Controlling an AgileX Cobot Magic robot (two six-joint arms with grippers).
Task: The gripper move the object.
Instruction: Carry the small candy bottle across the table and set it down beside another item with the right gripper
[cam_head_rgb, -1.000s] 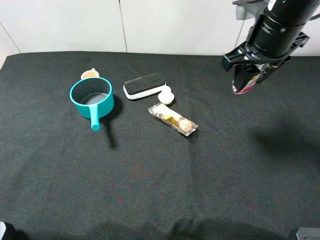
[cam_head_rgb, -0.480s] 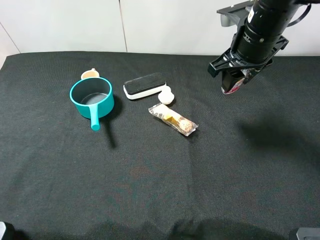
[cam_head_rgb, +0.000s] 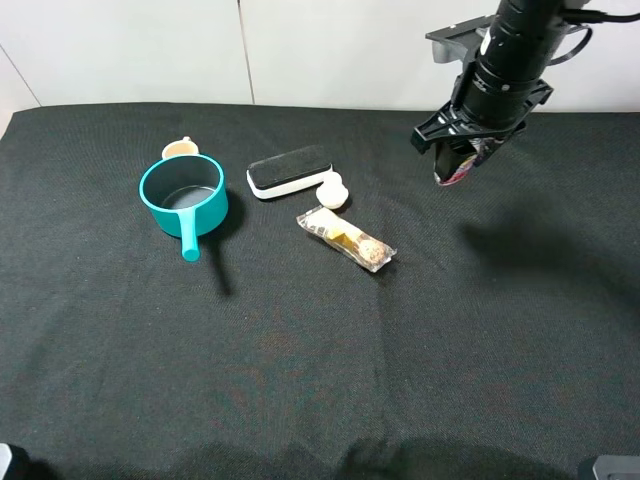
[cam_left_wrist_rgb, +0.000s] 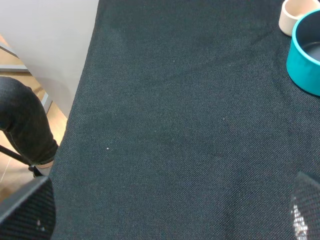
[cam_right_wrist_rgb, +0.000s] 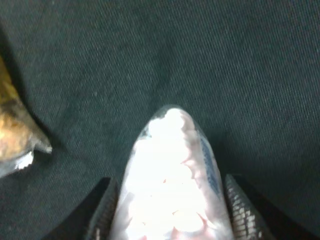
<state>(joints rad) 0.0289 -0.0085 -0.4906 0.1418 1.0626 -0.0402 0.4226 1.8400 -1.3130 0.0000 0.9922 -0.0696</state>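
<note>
My right gripper (cam_head_rgb: 455, 168) is shut on the small clear-wrapped packet (cam_head_rgb: 462, 166) with the red-purple print and holds it in the air above the black cloth, right of the other items. In the right wrist view the packet (cam_right_wrist_rgb: 170, 185) sits between the two dark fingers (cam_right_wrist_rgb: 104, 216), filled with white pieces, well above the cloth. My left gripper (cam_left_wrist_rgb: 167, 220) shows only its two fingertips, far apart at the frame corners, open and empty over the cloth near the table's left edge.
A teal pot (cam_head_rgb: 183, 195) with a small beige cup (cam_head_rgb: 180, 149) behind it stands at the left. A black-and-white block (cam_head_rgb: 289, 171), a small white lump (cam_head_rgb: 332, 190) and a clear-wrapped snack bar (cam_head_rgb: 346, 238) lie mid-table. The snack bar's end shows in the right wrist view (cam_right_wrist_rgb: 15, 135).
My right gripper has carried the packet leftward and a little toward the back of the table, closer to the snack bar. Nothing on the table has moved.
</note>
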